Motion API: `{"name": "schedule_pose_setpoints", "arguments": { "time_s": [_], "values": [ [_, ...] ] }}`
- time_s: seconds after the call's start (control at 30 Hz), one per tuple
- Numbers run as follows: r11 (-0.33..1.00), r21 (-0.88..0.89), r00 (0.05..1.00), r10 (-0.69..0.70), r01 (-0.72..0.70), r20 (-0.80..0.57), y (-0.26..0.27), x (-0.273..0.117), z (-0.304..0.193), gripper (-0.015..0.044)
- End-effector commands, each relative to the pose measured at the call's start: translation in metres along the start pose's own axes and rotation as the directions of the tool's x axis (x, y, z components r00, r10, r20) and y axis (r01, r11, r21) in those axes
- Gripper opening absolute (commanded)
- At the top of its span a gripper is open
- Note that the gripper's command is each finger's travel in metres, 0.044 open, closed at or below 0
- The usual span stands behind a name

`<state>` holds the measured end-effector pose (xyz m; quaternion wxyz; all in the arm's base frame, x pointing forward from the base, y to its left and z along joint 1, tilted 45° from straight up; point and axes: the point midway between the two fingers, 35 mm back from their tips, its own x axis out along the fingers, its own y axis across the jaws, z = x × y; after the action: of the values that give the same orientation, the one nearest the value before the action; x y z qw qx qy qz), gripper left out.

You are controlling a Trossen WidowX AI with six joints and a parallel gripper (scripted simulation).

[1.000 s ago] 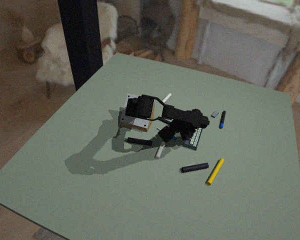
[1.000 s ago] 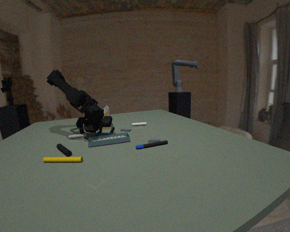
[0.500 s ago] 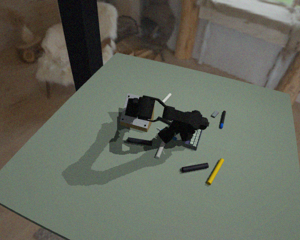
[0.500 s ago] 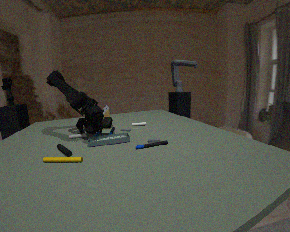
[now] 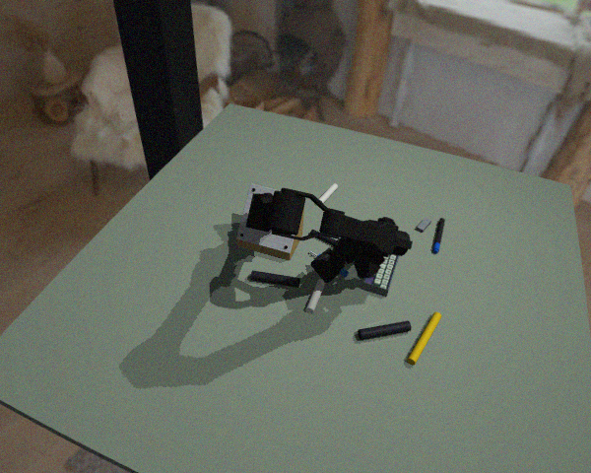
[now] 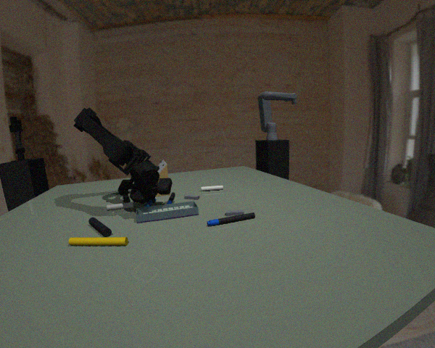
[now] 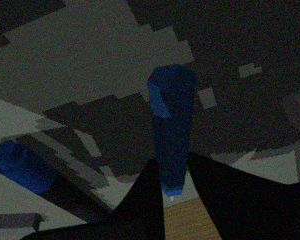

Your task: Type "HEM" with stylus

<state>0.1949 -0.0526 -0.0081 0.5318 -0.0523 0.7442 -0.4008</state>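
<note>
Seen from above, a black robot arm [image 5: 360,226] [image 6: 112,146] reaches rightward from a silver base plate [image 5: 249,236] near the middle of the frame, across a green worktop [image 5: 464,407] [image 6: 247,280]. Just below the plate lies a dark rod [image 5: 274,278]; to its right, a white stick [image 5: 313,300] [image 6: 114,206] protrudes from under the arm, with a second white stick [image 5: 328,192] [image 6: 212,188] above, beside the base.

At centre, the claw [image 5: 346,267] [image 6: 148,201] [image 7: 171,162] is clenched on the blue stylus [image 5: 344,272] [image 6: 148,203] [image 7: 171,130], which stands between its fingers in the wrist view. A blue-ended pen [image 6: 170,198] [image 7: 22,167] lies at the left of that view.

Right of the claw, seen from above, is the keyboard [image 5: 382,291] [image 6: 167,213], partly covered by the arm; whether the stylus touches a key cannot be told. Below it rests another dark cylinder [image 5: 383,330] [image 6: 99,227], then, farther right, a grey block [image 5: 423,225] [image 6: 234,213] above and a yellow rod [image 5: 424,338] [image 6: 98,241] below. Rightmost lies a black marker [image 5: 438,235] [image 6: 230,219] with a blue end.
</note>
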Motion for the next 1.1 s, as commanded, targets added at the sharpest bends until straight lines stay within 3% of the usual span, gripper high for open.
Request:
{"name": "schedule_pose_setpoints", "arguments": {
  "time_s": [0.0, 0.33, 0.57, 1.07],
  "values": [
    [1.0, 0.001, 1.0, 0.0, 0.0, 0.003, 0.0, -0.003, -0.001, 0.0],
    [1.0, -0.001, 1.0, 0.002, -0.002, -0.001, 0.001, -0.043, -0.024, 0.0],
    [1.0, -0.016, 1.0, -0.001, 0.001, 0.003, 0.001, -0.04, -0.025, 0.0],
    [0.898, -0.391, 0.901, 0.326, -0.201, 0.285, 0.04, -0.042, -0.011, 0.0]
  ]
}}
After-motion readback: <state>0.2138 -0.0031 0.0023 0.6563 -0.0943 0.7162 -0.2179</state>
